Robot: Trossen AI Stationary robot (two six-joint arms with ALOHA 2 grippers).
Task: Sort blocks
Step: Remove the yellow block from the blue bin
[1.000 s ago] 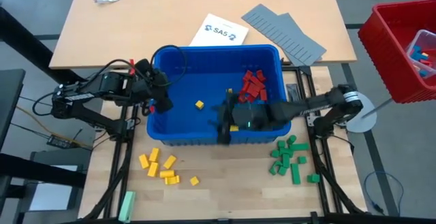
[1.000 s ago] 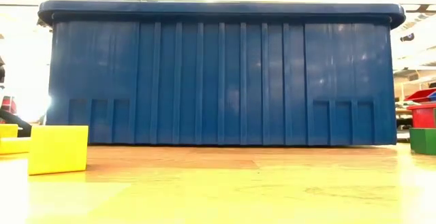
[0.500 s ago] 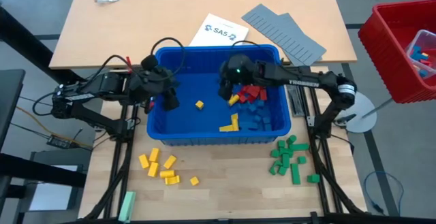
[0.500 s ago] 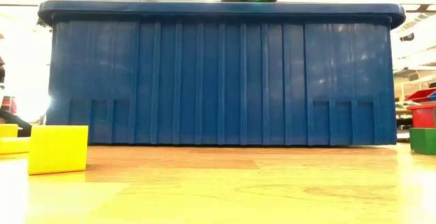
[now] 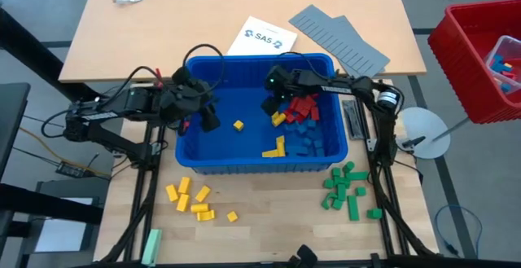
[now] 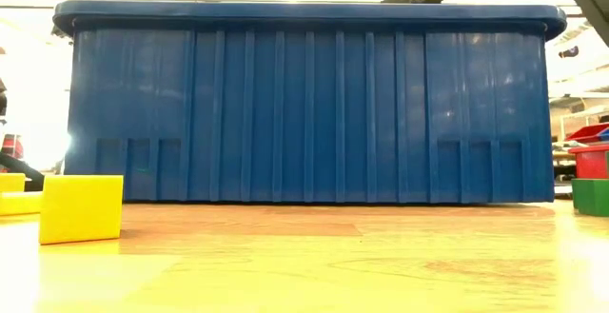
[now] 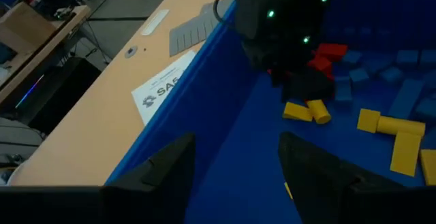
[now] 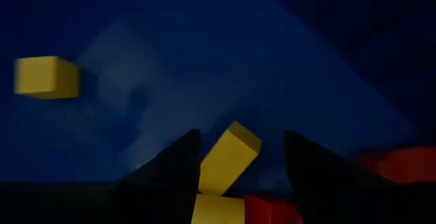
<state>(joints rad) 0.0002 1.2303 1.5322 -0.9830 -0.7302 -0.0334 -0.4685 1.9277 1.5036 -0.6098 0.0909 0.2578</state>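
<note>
Right arm reaching into blue bin (image 5: pixel 189 150), left arm above it, left tool (image 5: pixel 210 120) open, empty, right tool (image 5: pixel 273 105) open astride yellow block (image 8: pixel 228 157).

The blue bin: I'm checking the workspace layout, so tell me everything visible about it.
The large blue plastic rectangular bin sits upright at the table's middle, open-topped, with vertical ribs on its outer wall and a rolled rim. Inside lie loose small plastic bricks: red, blue and yellow. The right arm reaches in, the left is held above the bin: the left tool is open near one wall, the right tool is open beside the red bricks, a yellow brick between its fingers.
</note>
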